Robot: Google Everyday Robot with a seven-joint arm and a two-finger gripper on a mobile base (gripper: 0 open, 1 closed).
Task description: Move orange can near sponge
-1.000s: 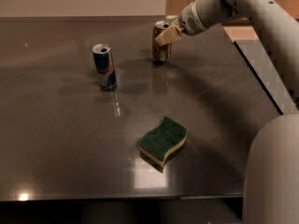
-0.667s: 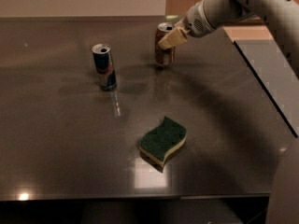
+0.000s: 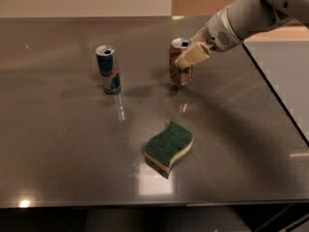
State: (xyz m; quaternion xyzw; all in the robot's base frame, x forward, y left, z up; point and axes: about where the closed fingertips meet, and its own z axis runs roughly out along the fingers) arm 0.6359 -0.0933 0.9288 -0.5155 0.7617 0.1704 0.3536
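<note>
Found the sponge (image 3: 169,146) lying flat on the dark table (image 3: 58,139), green scouring side up, yellow foam showing along its near edge. Saw the orange can (image 3: 179,74) upright beyond the sponge, a touch to its right in the view and well apart from it. Could not tell whether resting on the table or raised just off it. Noted the pull-tab hole in its silver top, open to view. Found the gripper (image 3: 186,56) at the can's upper part, beyond the sponge, pinching the can: one pale finger (image 3: 193,55) laid slantwise across the front just below the silver top, the other hidden behind. Traced the white arm (image 3: 246,16) from there toward the upper right, farther still from the sponge. Noted a blue and silver can (image 3: 109,69) standing upright beyond the sponge and to its left, about as far back as the orange can, well apart from both.
</note>
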